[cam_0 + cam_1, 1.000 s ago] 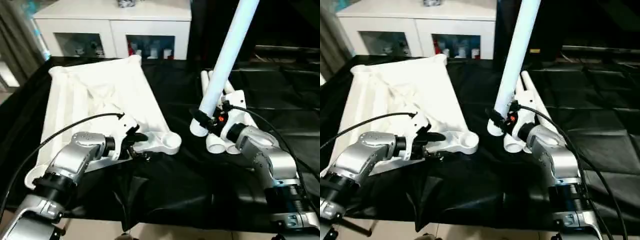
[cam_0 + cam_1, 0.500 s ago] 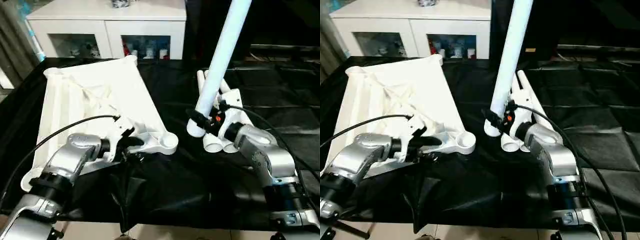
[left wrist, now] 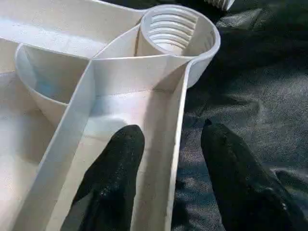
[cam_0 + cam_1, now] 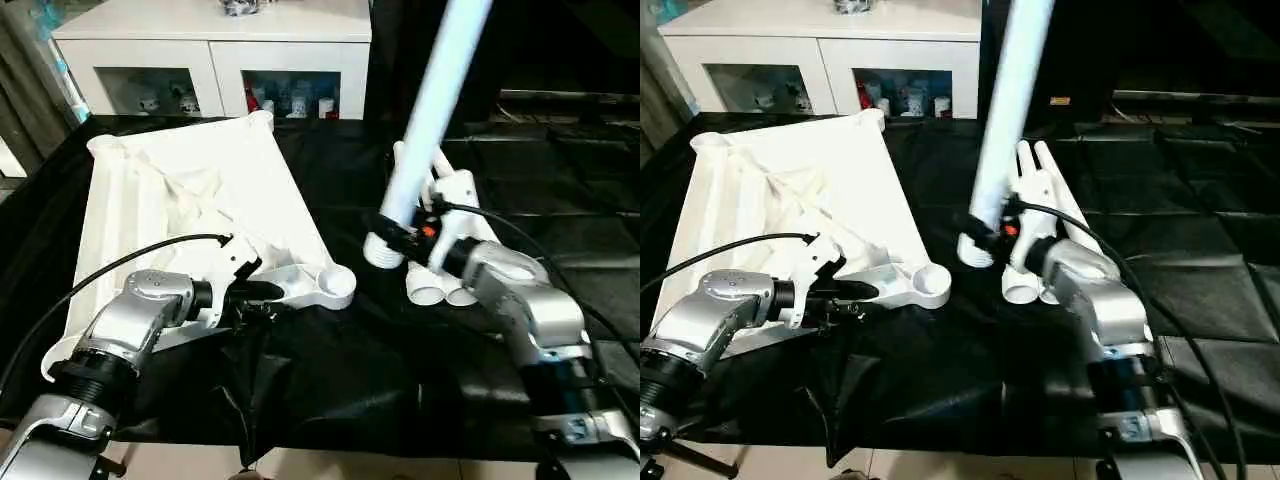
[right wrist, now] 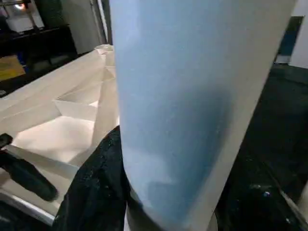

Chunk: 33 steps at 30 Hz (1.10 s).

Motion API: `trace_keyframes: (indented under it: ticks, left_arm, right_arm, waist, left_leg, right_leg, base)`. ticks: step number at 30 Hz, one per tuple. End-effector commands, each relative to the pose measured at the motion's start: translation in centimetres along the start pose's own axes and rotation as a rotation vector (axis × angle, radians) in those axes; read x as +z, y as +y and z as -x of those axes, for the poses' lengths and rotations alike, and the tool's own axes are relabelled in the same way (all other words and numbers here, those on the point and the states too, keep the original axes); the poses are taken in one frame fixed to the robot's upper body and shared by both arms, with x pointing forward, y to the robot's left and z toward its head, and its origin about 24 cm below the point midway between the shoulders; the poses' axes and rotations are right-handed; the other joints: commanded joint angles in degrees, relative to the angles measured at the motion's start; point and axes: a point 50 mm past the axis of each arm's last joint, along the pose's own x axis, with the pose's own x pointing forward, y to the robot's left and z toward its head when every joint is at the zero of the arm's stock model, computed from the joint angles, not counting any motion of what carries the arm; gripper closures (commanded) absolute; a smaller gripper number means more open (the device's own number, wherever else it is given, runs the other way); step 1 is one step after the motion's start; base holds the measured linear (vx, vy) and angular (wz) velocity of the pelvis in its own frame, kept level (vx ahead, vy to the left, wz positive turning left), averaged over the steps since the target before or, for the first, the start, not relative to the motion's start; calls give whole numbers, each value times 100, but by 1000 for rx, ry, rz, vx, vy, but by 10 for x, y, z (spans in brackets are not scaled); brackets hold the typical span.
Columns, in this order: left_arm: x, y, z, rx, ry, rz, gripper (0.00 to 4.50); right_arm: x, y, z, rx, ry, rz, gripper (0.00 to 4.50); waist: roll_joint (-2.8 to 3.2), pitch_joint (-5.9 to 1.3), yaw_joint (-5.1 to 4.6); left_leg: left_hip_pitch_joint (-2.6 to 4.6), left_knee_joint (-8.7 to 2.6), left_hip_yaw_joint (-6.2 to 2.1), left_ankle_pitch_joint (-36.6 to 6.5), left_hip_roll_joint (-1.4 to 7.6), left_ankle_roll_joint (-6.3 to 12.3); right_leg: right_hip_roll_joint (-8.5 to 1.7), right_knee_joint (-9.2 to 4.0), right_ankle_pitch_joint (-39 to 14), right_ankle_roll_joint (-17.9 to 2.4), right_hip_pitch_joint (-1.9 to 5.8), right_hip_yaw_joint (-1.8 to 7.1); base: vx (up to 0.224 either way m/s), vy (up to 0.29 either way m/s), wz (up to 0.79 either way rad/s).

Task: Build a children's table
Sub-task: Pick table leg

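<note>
The upturned table top point(image 4: 190, 200) is lying on the black-draped tabletop point(image 4: 330, 370), its near corner socket point(image 3: 174, 30) facing up. A leg point(image 4: 425, 110), clamped near its lower end by the right tool point(image 4: 400, 238), is being carried upright from the spare legs point(image 4: 440, 285) towards that socket, nearer than a second ago. The left tool point(image 3: 168, 144), half open, is being narrowed astride the top's side wall point(image 3: 174, 149), seemingly to steady it for insertion.

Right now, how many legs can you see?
4: one leg held tilted in the right gripper, and three lying legs side by side just behind it on the cloth.
</note>
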Motion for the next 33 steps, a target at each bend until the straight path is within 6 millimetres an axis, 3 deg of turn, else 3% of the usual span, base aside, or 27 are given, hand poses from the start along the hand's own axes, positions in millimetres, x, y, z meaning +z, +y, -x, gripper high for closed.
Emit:
trace_keyframes:
  ticks: [1, 15, 22, 26, 33]
  left_arm:
    - [-6, 1, 6, 18, 19, 1, 268]
    - [-15, 0, 7, 21, 67, -34, 382]
    - [-15, -1, 7, 17, 89, -84, 440]
    - [-13, -4, 5, -2, 88, -122, 449]
    - [-5, -7, 0, -27, 86, -175, 450]
  right_arm:
    - [5, 0, -2, 14, -11, 15, 259]
    - [3, 4, -4, 52, 2, 13, 259]
    - [-2, 14, -10, 137, 51, 9, 259]
    - [-7, 18, -13, 165, 84, 26, 259]
    - [-12, 23, -24, 204, 124, 26, 259]
  waist:
    - [-45, -438, 15]
    - [-75, -434, 14]
    - [-59, -429, -4]
    - [-68, -435, -10]
    - [-78, -427, -7]
  left_leg:
    - [69, -382, -5, -1005, 115, 4]
    - [64, -385, -7, -1020, 115, -1]
    - [72, -398, -17, -1111, 122, -17]
    - [69, -392, -12, -1070, 127, -12]
    - [83, -395, -12, -1164, 135, -38]
  right_leg:
    - [-360, -428, -1136, -1131, 292, 222]
    - [-366, -426, -1104, -1135, 302, 224]
    - [-366, -433, -1237, -1117, 292, 221]
    - [-366, -415, -1014, -1195, 292, 226]
    - [-379, -423, -1171, -1210, 281, 227]
  base:
    - [0, 0, 0]
    - [0, 0, 0]
    - [0, 0, 0]
    - [0, 0, 0]
    - [0, 0, 0]
